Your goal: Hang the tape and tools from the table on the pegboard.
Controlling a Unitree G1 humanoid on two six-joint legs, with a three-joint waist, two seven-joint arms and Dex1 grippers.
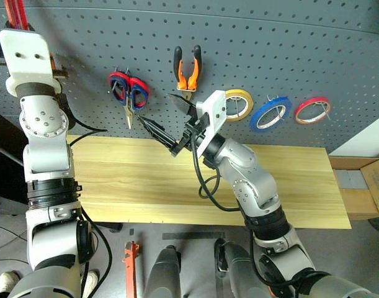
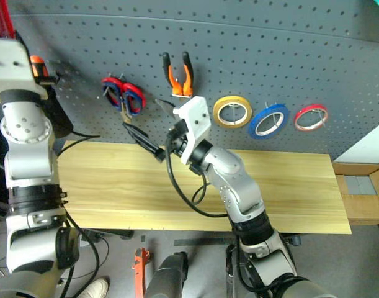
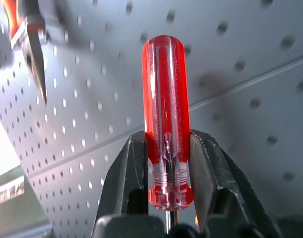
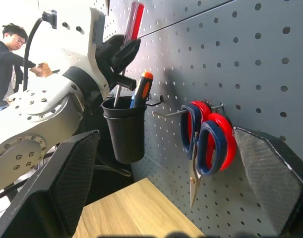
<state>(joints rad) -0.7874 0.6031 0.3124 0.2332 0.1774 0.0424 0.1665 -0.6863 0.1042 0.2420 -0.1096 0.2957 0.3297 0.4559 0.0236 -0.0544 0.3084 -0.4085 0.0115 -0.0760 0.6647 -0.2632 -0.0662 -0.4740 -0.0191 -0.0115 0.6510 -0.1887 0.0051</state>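
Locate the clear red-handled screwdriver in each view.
Left eye: red-handled screwdriver in the top left corner, above the left arm.
Right eye: top left corner again.
Left wrist: centre, clamped in the left gripper.
Right wrist: near the top, above the black cup.
Shared landmark: the pegboard behind it.

My screwdriver (image 3: 165, 124) is clear red. The pegboard (image 1: 270, 49) is dark grey, dotted with holes. Tapes: yellow (image 1: 237, 104), blue (image 1: 270, 113), red (image 1: 312, 110). The table (image 1: 146, 180) is pale wood.
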